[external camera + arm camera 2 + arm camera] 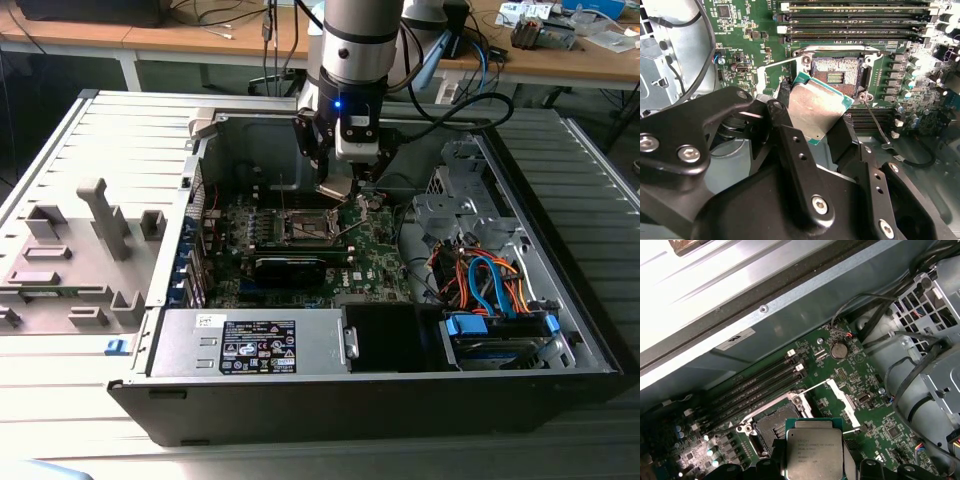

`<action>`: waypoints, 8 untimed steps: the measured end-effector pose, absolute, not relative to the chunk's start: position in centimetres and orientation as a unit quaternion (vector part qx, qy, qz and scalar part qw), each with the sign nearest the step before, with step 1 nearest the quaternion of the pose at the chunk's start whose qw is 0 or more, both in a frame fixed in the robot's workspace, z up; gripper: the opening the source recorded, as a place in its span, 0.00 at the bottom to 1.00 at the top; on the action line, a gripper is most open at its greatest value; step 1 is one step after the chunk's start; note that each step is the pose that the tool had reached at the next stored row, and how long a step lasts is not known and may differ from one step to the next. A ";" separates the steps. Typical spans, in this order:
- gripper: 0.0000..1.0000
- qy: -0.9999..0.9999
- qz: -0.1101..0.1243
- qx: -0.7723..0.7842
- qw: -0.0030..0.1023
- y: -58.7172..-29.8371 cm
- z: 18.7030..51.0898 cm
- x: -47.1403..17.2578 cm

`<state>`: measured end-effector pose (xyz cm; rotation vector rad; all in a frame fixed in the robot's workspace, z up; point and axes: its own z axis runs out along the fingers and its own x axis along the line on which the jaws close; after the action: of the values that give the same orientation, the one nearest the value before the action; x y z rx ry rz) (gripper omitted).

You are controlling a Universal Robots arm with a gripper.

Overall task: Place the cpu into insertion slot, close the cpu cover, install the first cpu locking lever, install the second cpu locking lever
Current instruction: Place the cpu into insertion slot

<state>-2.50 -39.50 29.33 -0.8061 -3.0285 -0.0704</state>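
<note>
The gripper [810, 120] is closed on the cpu [816, 111]. Its two black, angular fingers [787, 137] press on opposite edges of the chip, so the jaws stand only as wide as the chip itself. The cpu is a small flat square with a matte silver-grey metal lid and a thin green border around it. It hangs in the air, tilted, just beside the insertion slot [837, 75] and is not seated in it.

The slot is a square socket with a silver metal rim. Its brownish-gold contact field has a fine grainy texture and lies bare. The cpu cover [842, 397], a thin silver frame with a cut-out centre, stands swung open at one side of the slot. A thin wire lever [872, 117] with a bent end sticks out from a corner of the slot.

Long black memory slots [855, 21] run parallel along another side. In the exterior view the arm comes down into the open computer case [350, 405], and the gripper hangs over the green motherboard [380, 255], close above the socket.
</note>
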 end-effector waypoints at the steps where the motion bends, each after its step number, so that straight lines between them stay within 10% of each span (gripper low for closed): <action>1: 0.55 -0.966 -0.022 -0.258 0.003 -39.5 29.3 -2.5; 8: 0.55 -0.965 -0.022 -0.261 0.003 -39.5 29.3 -2.5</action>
<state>-2.49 -39.50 29.33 -0.8182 -3.0255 -0.0704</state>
